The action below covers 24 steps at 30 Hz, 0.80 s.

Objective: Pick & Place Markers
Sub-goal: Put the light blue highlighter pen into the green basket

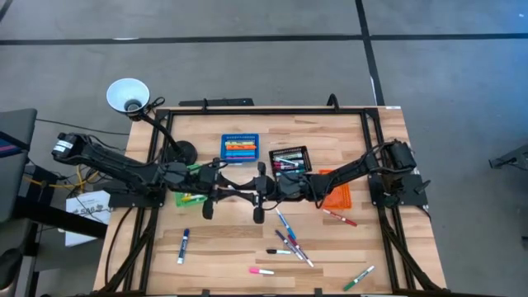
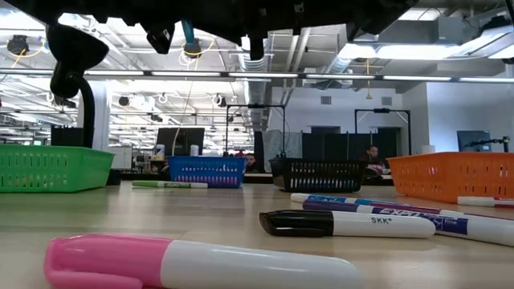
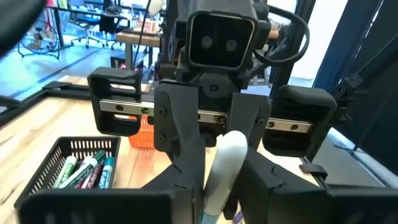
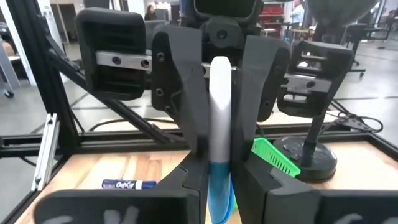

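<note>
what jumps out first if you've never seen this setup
The two arms meet nose to nose above mid-table, the left gripper and the right gripper both closed on one white marker with a blue cap, as in a handover. Below them loose markers lie scattered on the near table, and four coloured bins stand behind, the black bin holding markers.

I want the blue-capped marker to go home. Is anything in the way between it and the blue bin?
Nothing visible blocks it. The marker is up in the air between the left gripper and the right gripper at mid-table, and the blue bin sits close by.
</note>
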Each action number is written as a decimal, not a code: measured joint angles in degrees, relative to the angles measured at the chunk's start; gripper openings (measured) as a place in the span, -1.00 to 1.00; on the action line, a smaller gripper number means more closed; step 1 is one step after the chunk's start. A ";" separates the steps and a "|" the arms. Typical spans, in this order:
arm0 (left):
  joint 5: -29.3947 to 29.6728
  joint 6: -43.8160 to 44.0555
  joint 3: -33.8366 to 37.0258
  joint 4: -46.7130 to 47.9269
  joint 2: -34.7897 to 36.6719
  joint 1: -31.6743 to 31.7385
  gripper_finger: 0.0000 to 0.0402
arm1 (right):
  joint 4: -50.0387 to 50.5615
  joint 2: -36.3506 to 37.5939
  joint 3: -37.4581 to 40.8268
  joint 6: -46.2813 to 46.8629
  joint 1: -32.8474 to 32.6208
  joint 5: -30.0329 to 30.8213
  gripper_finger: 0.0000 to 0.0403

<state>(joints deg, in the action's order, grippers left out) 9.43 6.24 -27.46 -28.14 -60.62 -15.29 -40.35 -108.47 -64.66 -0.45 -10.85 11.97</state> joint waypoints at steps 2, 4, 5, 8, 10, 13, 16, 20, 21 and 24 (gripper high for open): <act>0.05 -0.04 0.00 -0.01 0.02 0.02 -0.73 | -0.27 -0.38 -0.11 0.06 0.16 0.00 -0.76; 0.17 -0.22 0.11 0.58 -0.09 0.02 -0.81 | 0.09 -0.57 -0.11 0.26 0.29 -0.26 -0.74; 0.21 -0.18 0.11 0.50 -0.05 0.04 -0.83 | 0.07 -0.57 -0.11 0.18 0.33 -0.28 -0.71; 0.13 0.03 0.11 0.36 -0.08 0.04 -0.83 | 0.82 -0.55 -0.20 -0.02 0.35 -0.42 -0.61; 0.23 0.13 0.11 0.56 -0.11 0.02 -0.82 | 1.08 -0.55 -0.20 -0.04 0.39 -0.33 -0.51; 0.58 1.06 0.11 1.08 -0.09 -0.02 -0.76 | 1.98 -0.55 -0.20 -0.03 0.44 0.02 -0.33; 0.70 2.20 0.11 2.94 0.43 -0.02 -0.79 | 6.64 0.30 -0.18 -0.04 0.37 0.69 -0.13; 6.31 2.25 0.09 11.48 3.88 -0.05 -0.83 | 14.27 2.58 -0.18 -0.02 0.36 4.52 0.09; 8.57 2.48 0.09 14.41 5.43 -0.04 -0.83 | 15.86 3.05 -0.18 -0.01 0.36 5.20 0.13; 13.98 5.24 0.09 24.16 11.07 -0.02 -0.77 | 19.20 4.03 -0.18 0.80 0.37 6.34 0.20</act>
<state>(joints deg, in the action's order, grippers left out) 23.41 11.48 -27.38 -3.97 -49.55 -15.31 -21.15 -104.43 -64.84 0.35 -10.48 18.31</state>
